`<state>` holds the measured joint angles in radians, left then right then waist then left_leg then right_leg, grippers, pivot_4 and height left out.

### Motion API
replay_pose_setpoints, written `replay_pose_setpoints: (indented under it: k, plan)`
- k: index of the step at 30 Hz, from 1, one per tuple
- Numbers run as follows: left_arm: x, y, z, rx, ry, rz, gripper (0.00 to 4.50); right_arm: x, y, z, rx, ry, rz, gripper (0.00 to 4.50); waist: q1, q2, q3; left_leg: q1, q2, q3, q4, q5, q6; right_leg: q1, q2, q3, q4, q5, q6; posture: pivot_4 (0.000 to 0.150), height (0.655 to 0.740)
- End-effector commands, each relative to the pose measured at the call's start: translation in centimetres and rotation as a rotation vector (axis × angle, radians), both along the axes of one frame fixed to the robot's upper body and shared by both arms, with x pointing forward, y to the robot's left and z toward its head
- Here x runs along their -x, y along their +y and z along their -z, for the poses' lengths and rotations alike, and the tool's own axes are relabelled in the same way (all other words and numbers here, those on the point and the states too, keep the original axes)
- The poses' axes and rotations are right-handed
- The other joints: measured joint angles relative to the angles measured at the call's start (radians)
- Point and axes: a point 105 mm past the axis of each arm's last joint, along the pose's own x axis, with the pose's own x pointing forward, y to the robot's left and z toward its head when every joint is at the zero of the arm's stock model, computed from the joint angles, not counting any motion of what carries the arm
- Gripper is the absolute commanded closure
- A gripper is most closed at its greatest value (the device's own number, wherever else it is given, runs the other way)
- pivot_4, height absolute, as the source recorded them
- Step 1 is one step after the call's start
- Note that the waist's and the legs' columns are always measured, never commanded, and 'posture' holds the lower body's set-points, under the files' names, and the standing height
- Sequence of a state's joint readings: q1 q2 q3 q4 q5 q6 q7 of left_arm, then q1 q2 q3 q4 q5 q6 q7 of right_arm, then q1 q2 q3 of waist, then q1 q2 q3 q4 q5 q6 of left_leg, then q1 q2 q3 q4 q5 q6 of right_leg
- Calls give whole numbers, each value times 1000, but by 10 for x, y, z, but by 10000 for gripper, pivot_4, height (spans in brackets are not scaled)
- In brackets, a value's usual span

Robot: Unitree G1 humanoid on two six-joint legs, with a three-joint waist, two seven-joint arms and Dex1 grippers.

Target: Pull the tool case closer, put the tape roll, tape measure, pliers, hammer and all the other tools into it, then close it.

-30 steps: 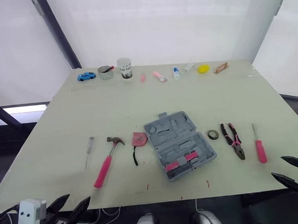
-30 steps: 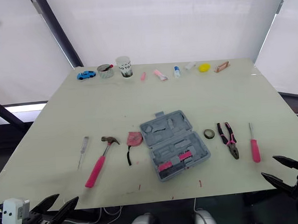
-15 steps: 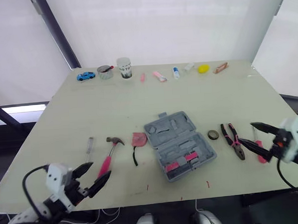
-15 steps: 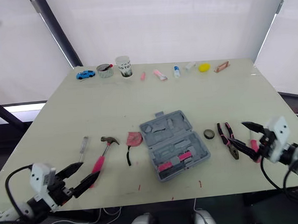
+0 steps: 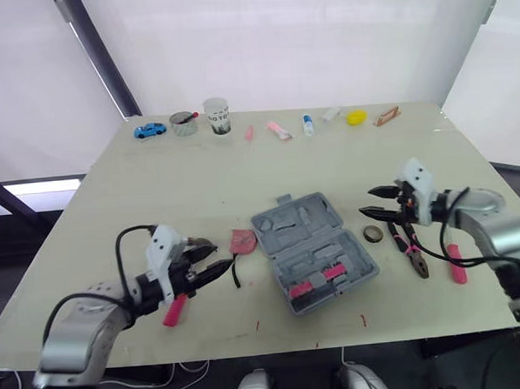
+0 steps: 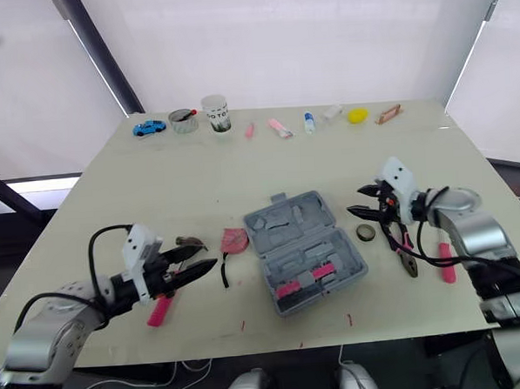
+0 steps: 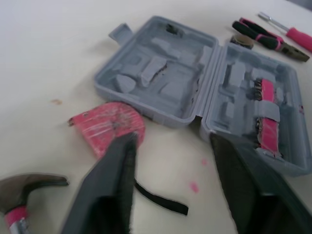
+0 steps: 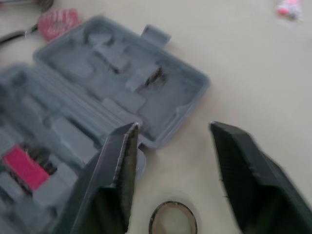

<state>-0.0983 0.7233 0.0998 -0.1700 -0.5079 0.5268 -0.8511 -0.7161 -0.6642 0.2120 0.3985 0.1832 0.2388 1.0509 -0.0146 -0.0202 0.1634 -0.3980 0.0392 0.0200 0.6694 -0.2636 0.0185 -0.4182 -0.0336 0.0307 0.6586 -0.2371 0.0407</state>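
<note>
Tool case [image 5: 314, 252] lies open flat near the middle of the table [image 5: 242, 178], showing grey moulded recesses and a pink strip [image 5: 317, 280] in its near half. Tape measure [image 5: 242, 241] sits just left of the case, with the hammer [image 5: 172, 312] further left. Tape roll [image 5: 372, 234], pliers [image 5: 411, 249] and a pink screwdriver [image 5: 455, 261] lie to its right. Left gripper [image 5: 220, 256] is half open beside the tape measure; right gripper [image 5: 367, 201] is half open above the tape roll. A cup [image 5: 217, 117] and toy car [image 5: 150, 130] stand along the far edge, against white walls.
</note>
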Motion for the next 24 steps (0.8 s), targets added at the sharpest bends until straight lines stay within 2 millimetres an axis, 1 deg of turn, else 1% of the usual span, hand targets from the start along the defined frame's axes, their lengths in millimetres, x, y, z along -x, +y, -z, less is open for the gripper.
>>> replay_pose_setpoints:
  k: [1, 2, 3, 7, 11, 16, 21, 24]
  plan:
    - [-8, -8, 12, -33, 48, 33, 36880, -18, 6, 4, 171, -55, -74, 37542, -3, 1, 1, 1, 0, 0, 0, 0, 0, 1, 0, 0, 0, 0, 0, 1500, 7400]
    - [-11, -11, 16, -40, 61, 39, 42161, -21, 8, 6, 209, -55, -92, 42992, -3, 1, 1, 1, 0, 1, 0, 0, 0, 0, 0, 1, 1, 0, 0, 1500, 7400]
    - [-14, -14, 20, -48, 73, 46, 43648, -25, 10, 8, 240, -62, -103, 44067, -4, 1, 1, 0, 0, 1, 0, 0, 0, -1, 0, 1, 1, 0, 0, 1500, 7400]
    - [-22, -23, 32, -73, 101, 71, 43648, -35, 17, 15, 333, -73, -134, 44067, -4, 1, 1, 0, 0, 0, 0, 0, 0, -1, 0, 0, 2, 0, 0, 1500, 7400]
    - [-29, -36, 42, -87, 123, 90, 43648, -40, 27, 21, 419, -71, -172, 44067, -3, 1, 1, 0, 0, 1, 0, 0, 0, -1, 0, 0, 2, 0, 0, 1500, 7400]
    - [-38, -52, 53, -117, 141, 90, 43648, -43, 33, 31, 545, -65, -205, 44067, -3, 1, 1, 0, 0, 0, 0, 0, 0, -1, -1, 0, 3, 0, 0, 1500, 7400]
    - [-42, -66, 58, -116, 155, 92, 43648, -44, 39, 42, 674, -71, -242, 44067, -6, 1, 1, 0, 0, 0, 0, 0, 0, -1, -1, 0, 4, 0, 0, 1500, 7400]
    - [-44, -69, 59, -126, 158, 101, 43648, -41, 44, 47, 698, -51, -281, 44067, -5, 2, 2, 0, -1, 0, 0, 0, 0, -1, -1, 0, 4, 0, 0, 1500, 7400]
